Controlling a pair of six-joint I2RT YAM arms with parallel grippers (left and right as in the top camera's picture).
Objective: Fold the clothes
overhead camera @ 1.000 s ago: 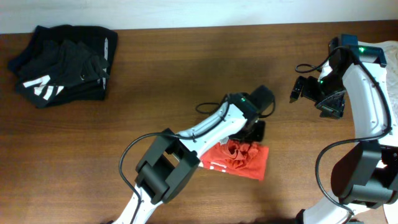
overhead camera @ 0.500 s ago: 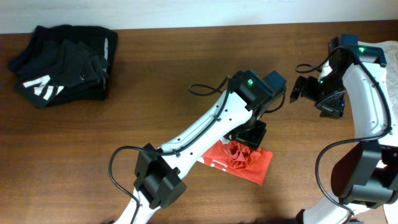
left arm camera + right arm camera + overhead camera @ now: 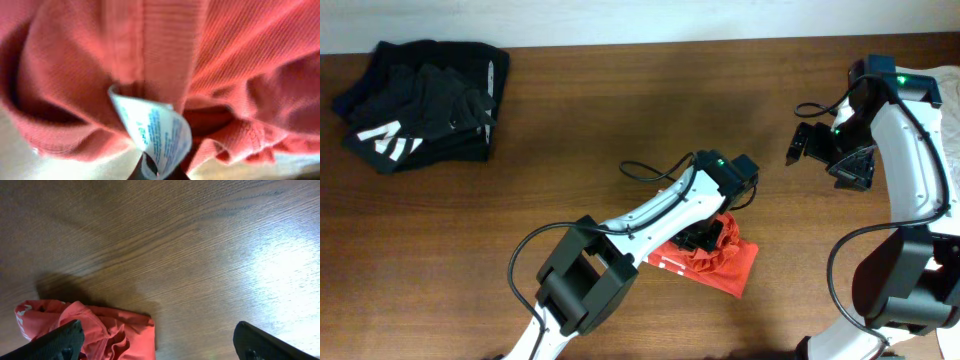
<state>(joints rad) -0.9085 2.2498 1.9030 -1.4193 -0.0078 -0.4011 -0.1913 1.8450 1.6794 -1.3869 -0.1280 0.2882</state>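
Note:
The clothes (image 3: 732,266), a red-orange T-shirt, lie bunched on the table near its front middle. My left gripper (image 3: 712,233) is pressed down into the bunch. In the left wrist view red ribbed fabric (image 3: 225,60) fills the frame, and the white neck label (image 3: 155,131) curls right at the shut jaws of the left gripper (image 3: 156,173). My right gripper (image 3: 817,150) hangs open at the right, well apart from the shirt. The right wrist view has the shirt (image 3: 117,330) low on the left, with the right gripper (image 3: 160,347) holding nothing.
A pile of black garments with white stripes (image 3: 420,105) lies at the back left corner. A pale cloth (image 3: 953,130) shows at the right edge behind the right arm. Bare wooden table (image 3: 570,150) lies between them.
The left wrist rose above the shirt half a second ago and has come back down into it. The shirt's right end has shifted slightly right. The right arm has not moved.

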